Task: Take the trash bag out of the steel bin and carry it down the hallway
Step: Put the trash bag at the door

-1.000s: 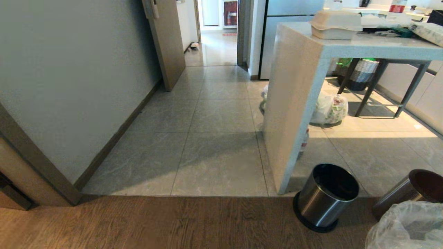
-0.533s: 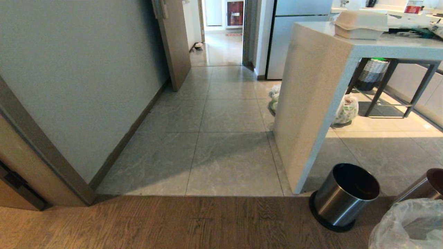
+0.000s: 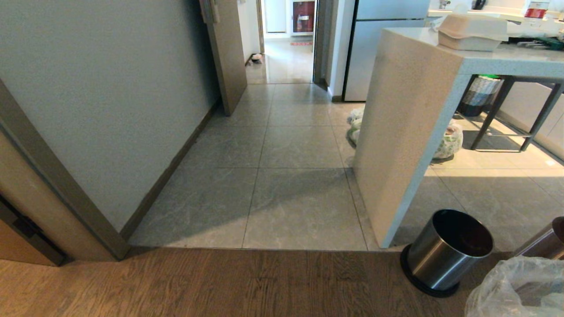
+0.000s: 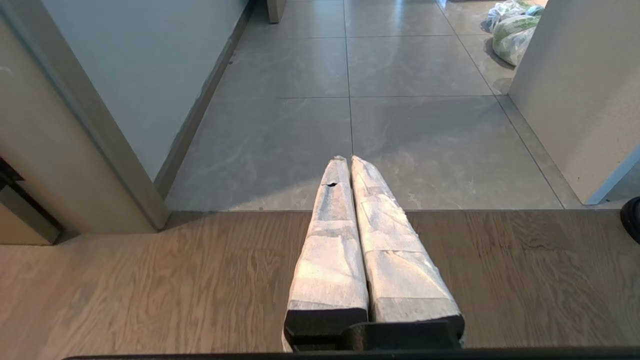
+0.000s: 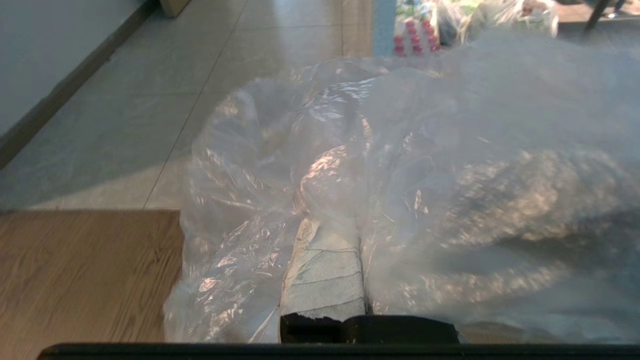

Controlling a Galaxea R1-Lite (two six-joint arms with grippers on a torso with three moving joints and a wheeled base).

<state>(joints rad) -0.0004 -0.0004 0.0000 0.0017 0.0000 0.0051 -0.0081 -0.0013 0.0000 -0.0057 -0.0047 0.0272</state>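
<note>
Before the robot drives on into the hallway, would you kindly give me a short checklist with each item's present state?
1. Trash bag out of the steel bin: ok, bin unlined.
2. Right tool shut on the bag: ok.
3. Left tool shut and empty: ok.
4. Hallway tiles ahead free of obstacles: ok.
5. White bag with green print beside the counter, off the route: ok.
6. Bag clear of the floor: cannot tell.

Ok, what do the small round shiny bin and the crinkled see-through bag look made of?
The small round shiny bin looks like brushed stainless steel: streaky reflections on its side, with what seems a black plastic or rubber base ring. The crinkled see-through bag looks like thin clear plastic film: glossy creases, floor visible through it.
</note>
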